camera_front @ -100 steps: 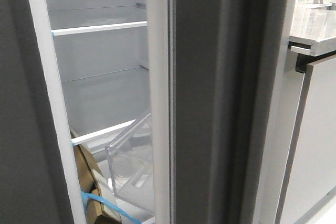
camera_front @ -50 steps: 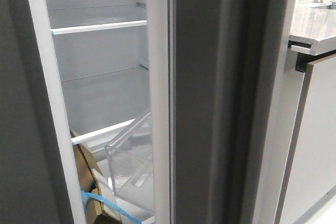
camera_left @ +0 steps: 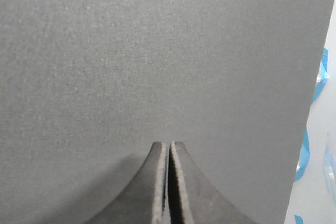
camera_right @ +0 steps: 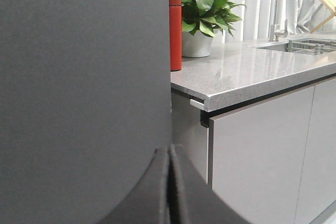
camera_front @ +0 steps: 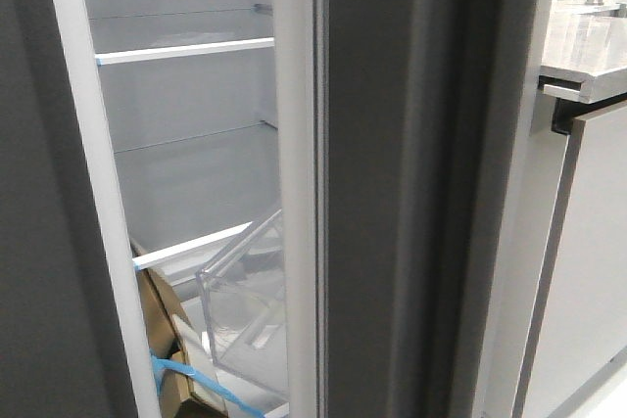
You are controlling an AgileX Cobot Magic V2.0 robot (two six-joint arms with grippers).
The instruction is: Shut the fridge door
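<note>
The fridge door [camera_front: 411, 193] is a tall dark grey panel in the middle of the front view. It stands ajar, with a white inner lining [camera_front: 294, 144]. To its left the gap shows white shelves [camera_front: 186, 51] and a clear plastic bin. The matching twin panel [camera_front: 29, 242] is at the far left. My left gripper [camera_left: 169, 144] is shut and empty, its tips close against a dark grey panel [camera_left: 157, 51]. My right gripper [camera_right: 169, 148] is shut and empty at the right edge of a dark grey panel [camera_right: 84, 77]. Neither gripper shows in the front view.
A grey stone counter [camera_right: 247, 74] over pale glossy cabinet fronts [camera_right: 257, 166] stands right of the fridge, also in the front view [camera_front: 588, 56]. A red bottle [camera_right: 175, 32] and a potted plant [camera_right: 202, 3] stand on it. Cardboard with blue tape [camera_front: 171, 359] lies low inside the fridge.
</note>
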